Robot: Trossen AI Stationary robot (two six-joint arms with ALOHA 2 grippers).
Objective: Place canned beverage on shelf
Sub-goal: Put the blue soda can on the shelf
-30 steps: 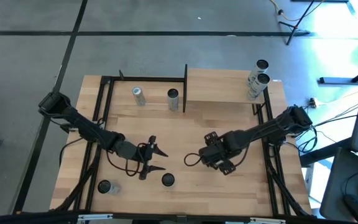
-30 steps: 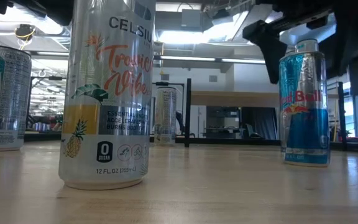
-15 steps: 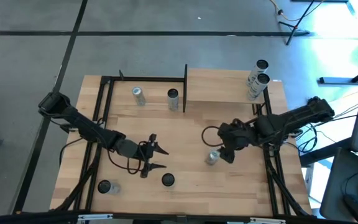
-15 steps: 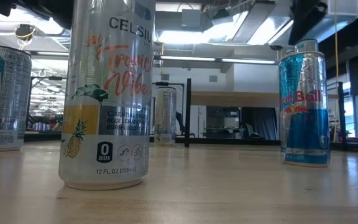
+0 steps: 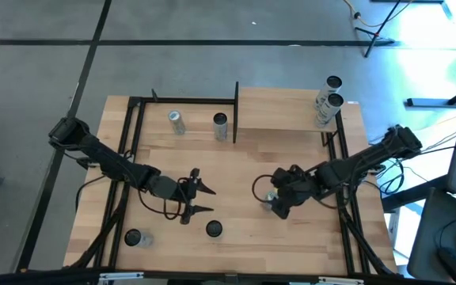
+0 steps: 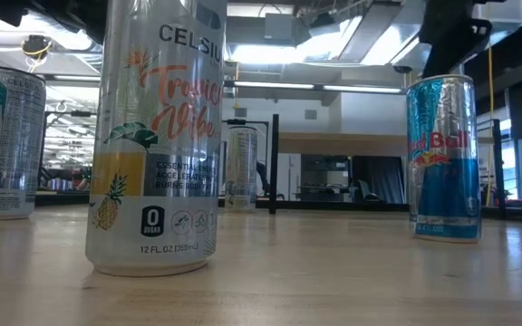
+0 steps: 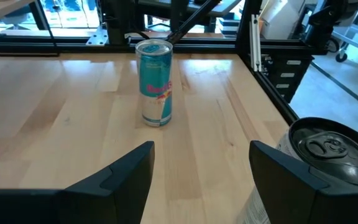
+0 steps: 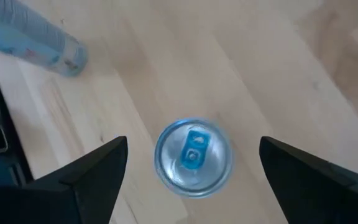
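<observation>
Right tool [image 8: 191,163] spread wide directly above the blue can [image 8: 193,155], bare tabletop [image 8: 278,81] all around

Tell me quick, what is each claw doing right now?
Left gripper: open, holding nothing, waiting over the table.
Right gripper: open, holding nothing, directly above the blue can.

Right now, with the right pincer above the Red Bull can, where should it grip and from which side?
Grip the Red Bull can around its upper side wall, coming straight down from above. It stands upright, lid facing the open right pincer, whose fingers already straddle it with space on both sides.
</observation>
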